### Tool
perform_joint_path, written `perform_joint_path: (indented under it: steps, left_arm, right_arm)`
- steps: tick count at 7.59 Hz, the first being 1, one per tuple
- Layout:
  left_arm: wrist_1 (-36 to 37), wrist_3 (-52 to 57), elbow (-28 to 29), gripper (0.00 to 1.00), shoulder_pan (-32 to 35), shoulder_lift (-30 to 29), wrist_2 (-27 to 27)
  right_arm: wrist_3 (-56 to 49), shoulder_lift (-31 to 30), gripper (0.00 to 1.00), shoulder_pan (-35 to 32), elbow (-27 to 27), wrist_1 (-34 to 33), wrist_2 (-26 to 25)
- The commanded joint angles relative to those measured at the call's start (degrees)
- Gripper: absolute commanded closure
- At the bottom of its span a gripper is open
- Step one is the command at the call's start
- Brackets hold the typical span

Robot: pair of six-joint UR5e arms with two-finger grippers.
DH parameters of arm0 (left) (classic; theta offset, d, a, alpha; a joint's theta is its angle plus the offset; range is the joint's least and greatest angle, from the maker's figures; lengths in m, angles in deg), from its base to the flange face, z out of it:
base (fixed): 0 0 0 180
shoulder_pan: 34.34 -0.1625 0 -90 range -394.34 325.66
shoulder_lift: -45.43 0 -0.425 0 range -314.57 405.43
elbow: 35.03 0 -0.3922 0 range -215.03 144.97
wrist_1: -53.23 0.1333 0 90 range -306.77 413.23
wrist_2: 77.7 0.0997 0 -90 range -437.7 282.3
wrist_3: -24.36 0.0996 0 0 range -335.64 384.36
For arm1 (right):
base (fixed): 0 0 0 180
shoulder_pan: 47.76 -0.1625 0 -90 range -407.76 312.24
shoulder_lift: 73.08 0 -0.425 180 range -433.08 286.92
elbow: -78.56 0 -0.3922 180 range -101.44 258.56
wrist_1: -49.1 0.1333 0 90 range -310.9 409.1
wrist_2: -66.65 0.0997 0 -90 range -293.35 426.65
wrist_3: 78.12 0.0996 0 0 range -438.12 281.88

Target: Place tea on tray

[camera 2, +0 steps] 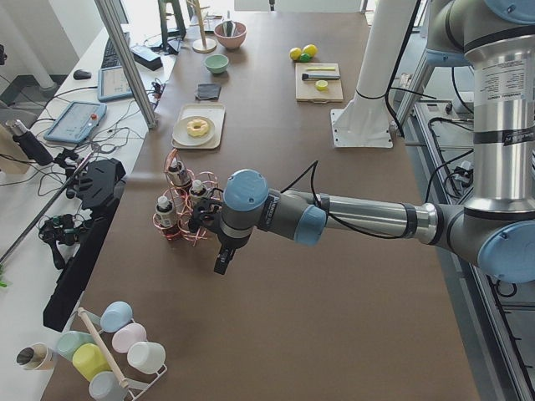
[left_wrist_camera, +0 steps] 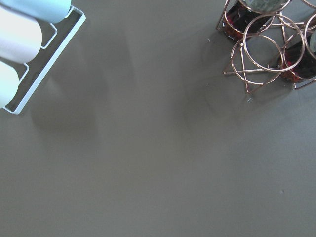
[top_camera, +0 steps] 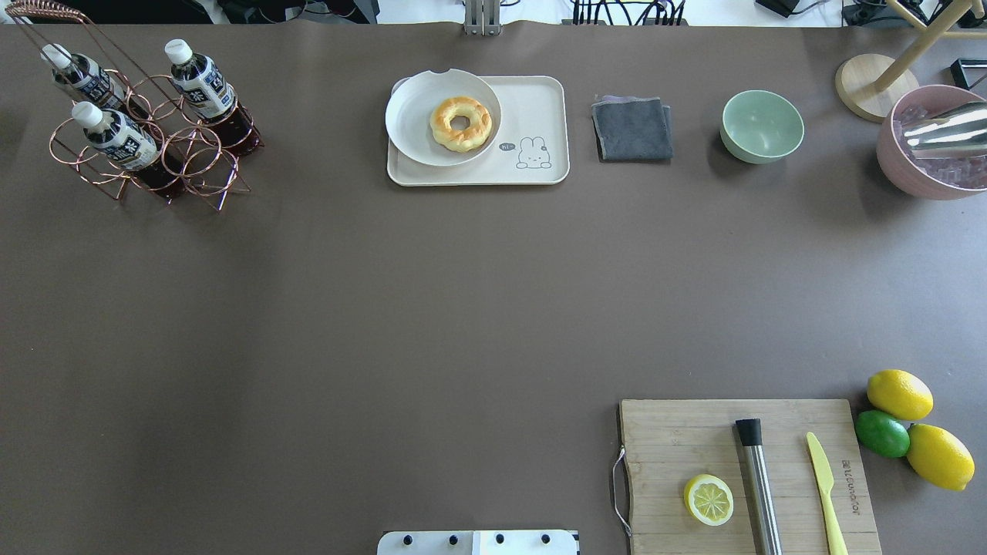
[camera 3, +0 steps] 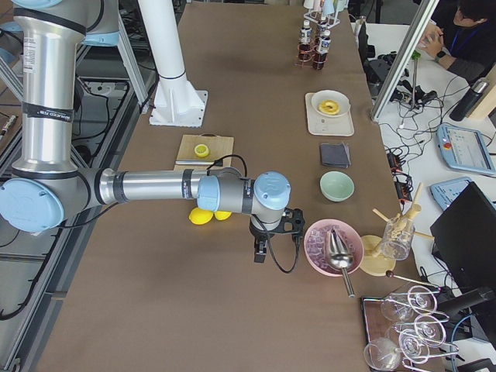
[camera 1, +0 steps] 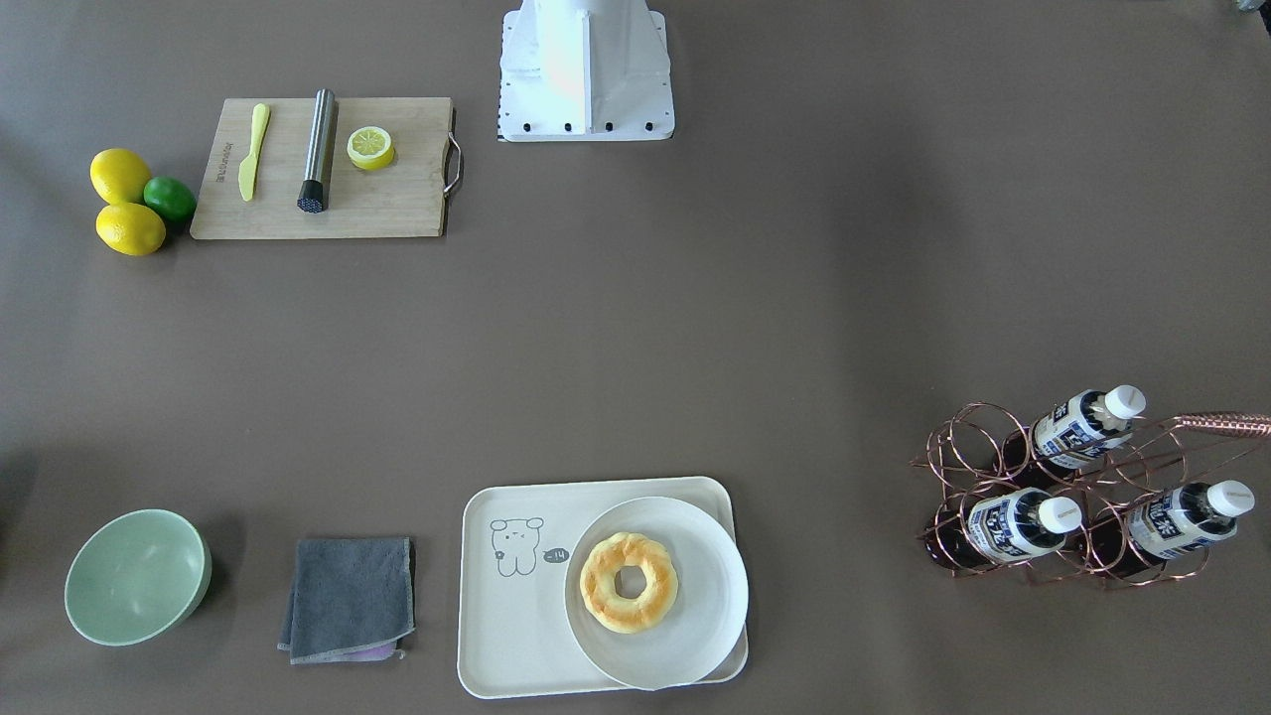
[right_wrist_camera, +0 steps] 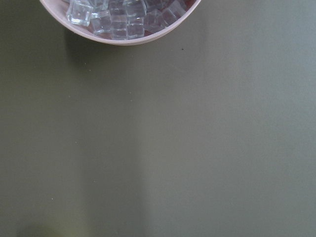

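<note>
Nothing is done yet: all three tea bottles [camera 1: 1005,526] lie in the copper rack [camera 1: 1223,422] at frame right, the tray [camera 1: 516,636] at bottom centre carries only a plate [camera 1: 695,636] with a doughnut [camera 1: 629,582], and I cannot tell whether the left tool [camera 2: 219,267] or the right tool [camera 3: 260,257] is open.

The worktop [camera 1: 695,328] was a uniform taupe-brown. The tea [camera 1: 1077,425] was dark brown under white caps, with white-and-navy labels bearing characters; its wire rack [camera 1: 1231,421] was copper-coloured. The tray [camera 1: 506,636] was cream-white with a grey outline cartoon animal; the plate [camera 1: 695,636] was white, the doughnut [camera 1: 596,586] golden yellow. The cloth [camera 1: 348,596] was dark grey with a lilac edge, the bowl [camera 1: 134,576] pale green, the cutting board [camera 1: 397,204] light wood. Two lemons [camera 1: 120,175] were yellow, the lime [camera 1: 170,198] green, the knife [camera 1: 253,149] yellow-green, the ice bowl [top_camera: 906,173] pink.
</note>
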Motion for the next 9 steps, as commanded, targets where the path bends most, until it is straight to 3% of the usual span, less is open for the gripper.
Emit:
perform_joint_path:
  steps: [1, 3, 6, 8, 9]
  left_arm:
    - [-5.97, -8.1, 0.38, 0.02, -2.32, -5.82, 0.45]
    - [-7.2, -17.74, 0.48, 0.02, -4.62, -9.0, 0.54]
    - [-18.5, -33.9, 0.21, 0.02, -13.64, -9.99, 13.05]
    - [-20.83, -37.13, 0.74, 0.03, -21.38, -11.91, 22.21]
    - [-20.83, -38.88, 1.35, 0.03, -23.07, -13.49, 22.94]
  right_arm:
    - [0.0, -0.01, 0.0, -0.04, -0.17, 0.14, 2.19]
    - [-0.09, -0.01, 0.0, -0.04, -0.08, 0.14, 2.28]
    - [-0.27, -0.1, 0.0, -0.04, -0.08, 0.14, 2.9]
    - [-0.35, -0.1, 0.0, -0.04, 0.01, 0.14, 3.25]
    - [-0.35, -0.1, 0.0, -0.04, 0.01, 0.14, 3.25]
